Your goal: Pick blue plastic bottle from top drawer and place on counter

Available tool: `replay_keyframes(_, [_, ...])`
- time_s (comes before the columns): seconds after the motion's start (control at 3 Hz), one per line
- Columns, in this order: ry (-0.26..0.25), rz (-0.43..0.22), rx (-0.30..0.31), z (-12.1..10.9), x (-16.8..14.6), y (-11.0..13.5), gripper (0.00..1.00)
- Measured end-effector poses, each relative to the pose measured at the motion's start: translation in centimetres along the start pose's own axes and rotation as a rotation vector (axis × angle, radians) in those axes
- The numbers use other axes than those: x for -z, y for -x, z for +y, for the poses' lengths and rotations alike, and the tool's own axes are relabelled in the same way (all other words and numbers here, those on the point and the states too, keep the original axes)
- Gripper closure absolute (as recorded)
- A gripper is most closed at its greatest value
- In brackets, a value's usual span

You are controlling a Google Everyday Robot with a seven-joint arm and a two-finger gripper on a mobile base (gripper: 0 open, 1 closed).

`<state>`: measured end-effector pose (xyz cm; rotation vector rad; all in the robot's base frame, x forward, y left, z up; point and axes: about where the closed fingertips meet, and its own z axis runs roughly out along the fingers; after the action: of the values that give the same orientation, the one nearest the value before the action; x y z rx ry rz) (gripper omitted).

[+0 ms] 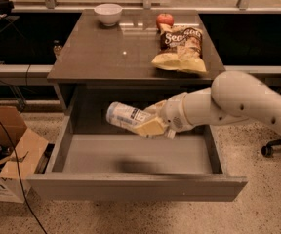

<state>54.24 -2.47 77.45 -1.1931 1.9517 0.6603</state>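
- Tool: over the open top drawer, clamped on the blue plastic bottle; its far finger is hidden behind the bottle.
- Blue plastic bottle: right end covered by the tool; label print too small to read.
- Arm: cut off by the right edge.
- Top drawer: part of the rear wall is hidden behind the tool and bottle.
- Apple: lower side hidden by the chip bag.
- Cardboard box: cut off at the left edge; contents too dark to tell.
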Motion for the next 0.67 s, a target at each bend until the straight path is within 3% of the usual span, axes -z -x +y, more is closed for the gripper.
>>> replay_keyframes(0.33, [-0.065, 0.024, 0.107, -1.9, 3.5, 5.0, 1.0])
replay_keyframes(0.67, [-0.101, 0.011, 0.198, -4.9, 5.0, 10.2, 1.0])
